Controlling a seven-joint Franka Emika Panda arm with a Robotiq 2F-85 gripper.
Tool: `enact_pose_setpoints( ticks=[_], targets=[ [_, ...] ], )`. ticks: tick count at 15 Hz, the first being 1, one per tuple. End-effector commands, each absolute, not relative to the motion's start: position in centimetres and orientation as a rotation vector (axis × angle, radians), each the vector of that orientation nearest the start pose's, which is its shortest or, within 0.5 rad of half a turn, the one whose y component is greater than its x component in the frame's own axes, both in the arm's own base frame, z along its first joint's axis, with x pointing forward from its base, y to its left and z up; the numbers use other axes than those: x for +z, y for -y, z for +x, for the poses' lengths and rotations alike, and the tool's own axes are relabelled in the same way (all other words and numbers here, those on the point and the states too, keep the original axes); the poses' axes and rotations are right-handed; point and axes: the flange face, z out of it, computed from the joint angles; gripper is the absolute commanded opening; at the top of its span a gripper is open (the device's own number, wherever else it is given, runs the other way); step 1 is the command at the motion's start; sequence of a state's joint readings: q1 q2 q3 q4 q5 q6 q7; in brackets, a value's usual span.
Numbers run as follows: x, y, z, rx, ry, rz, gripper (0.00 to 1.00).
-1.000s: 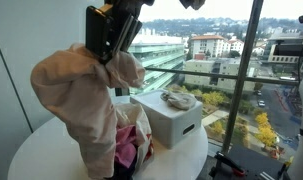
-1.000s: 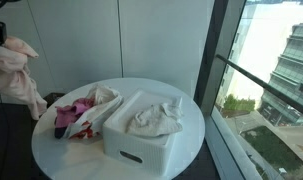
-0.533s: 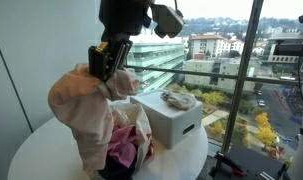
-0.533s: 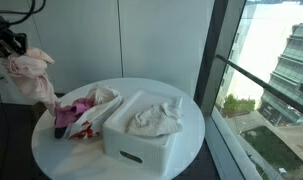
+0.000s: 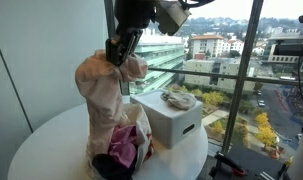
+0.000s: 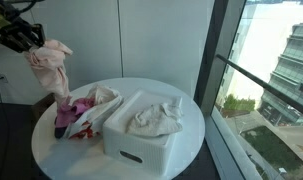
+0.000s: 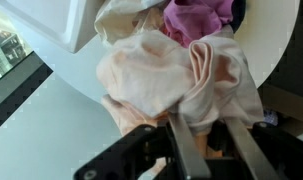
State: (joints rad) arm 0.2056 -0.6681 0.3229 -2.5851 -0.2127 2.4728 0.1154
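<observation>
My gripper (image 5: 121, 52) is shut on a pale peach garment (image 5: 103, 95) and holds it up so it hangs over a pile of clothes (image 5: 123, 148) on the round white table (image 5: 41, 150). It also shows in an exterior view, where the gripper (image 6: 29, 38) holds the peach garment (image 6: 53, 68) above a pink cloth (image 6: 73, 112). In the wrist view the garment (image 7: 176, 75) is bunched between my fingers (image 7: 186, 150), with the pink cloth (image 7: 196, 15) below.
A white box (image 5: 169, 122) with a crumpled cream cloth (image 5: 177, 99) on top stands on the table near the window; it shows in both exterior views (image 6: 141, 135). A large glass window (image 6: 261, 80) runs beside the table. A wall (image 6: 141, 40) stands behind.
My gripper has carried the peach garment sideways toward the pile and the box, so it now hangs over the pink cloth instead of off to the table's side.
</observation>
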Motion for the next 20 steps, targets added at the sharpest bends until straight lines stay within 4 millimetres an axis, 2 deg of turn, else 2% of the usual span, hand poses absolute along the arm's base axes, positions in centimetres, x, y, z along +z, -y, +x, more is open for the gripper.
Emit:
enact_pose_setpoints(
  ticks=[1,3,5,11,16,18,20],
  targets=[
    [54.5,-20.1,32.9,-1.150,0.746,-3.110,0.06],
    [54.1,-19.9,33.2,-1.124,0.749,-3.142,0.07],
    [52.6,-19.7,33.9,-1.057,0.759,-3.183,0.07],
    [46.4,-18.0,36.9,-0.793,0.761,-3.402,0.08],
    [41.0,-19.8,38.1,-0.510,0.914,-3.449,0.08],
    [39.5,-20.8,38.6,-0.475,0.976,-3.436,0.08],
    [38.8,-21.8,39.6,-0.510,1.013,-3.435,0.08]
  ],
)
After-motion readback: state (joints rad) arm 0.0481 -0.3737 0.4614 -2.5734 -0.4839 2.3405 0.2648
